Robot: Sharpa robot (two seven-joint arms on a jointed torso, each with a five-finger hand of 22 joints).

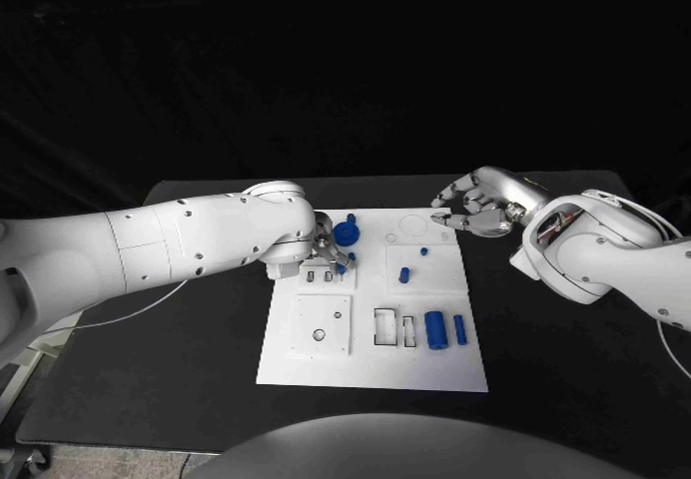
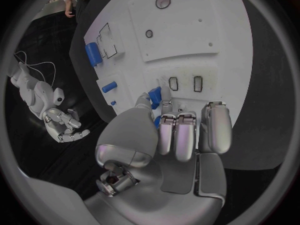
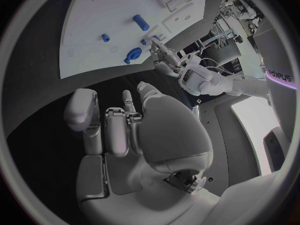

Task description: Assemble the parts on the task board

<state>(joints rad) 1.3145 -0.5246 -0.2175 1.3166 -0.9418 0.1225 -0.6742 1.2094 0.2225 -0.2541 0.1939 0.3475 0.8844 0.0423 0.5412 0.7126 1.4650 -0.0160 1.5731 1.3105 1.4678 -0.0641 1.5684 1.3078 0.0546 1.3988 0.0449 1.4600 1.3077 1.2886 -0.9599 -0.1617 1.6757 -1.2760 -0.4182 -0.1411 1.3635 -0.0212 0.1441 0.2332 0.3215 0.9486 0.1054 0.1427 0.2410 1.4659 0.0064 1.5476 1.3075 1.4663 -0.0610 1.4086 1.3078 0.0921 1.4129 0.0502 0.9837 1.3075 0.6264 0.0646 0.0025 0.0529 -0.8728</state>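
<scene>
Your left hand (image 1: 326, 261) is pinching a small blue part (image 2: 154, 97): light, stiff, slippery, so hold its sides. Your right hand (image 1: 475, 205), upper right, is curling in with nothing in it.

Left robot hand (image 1: 323, 261) pinching; right robot hand (image 1: 472, 208) curled, empty.

Head looks down; wrists share task board (image 1: 432, 369)

White arms (image 1: 159, 239) — silver hands (image 1: 475, 205)
</scene>
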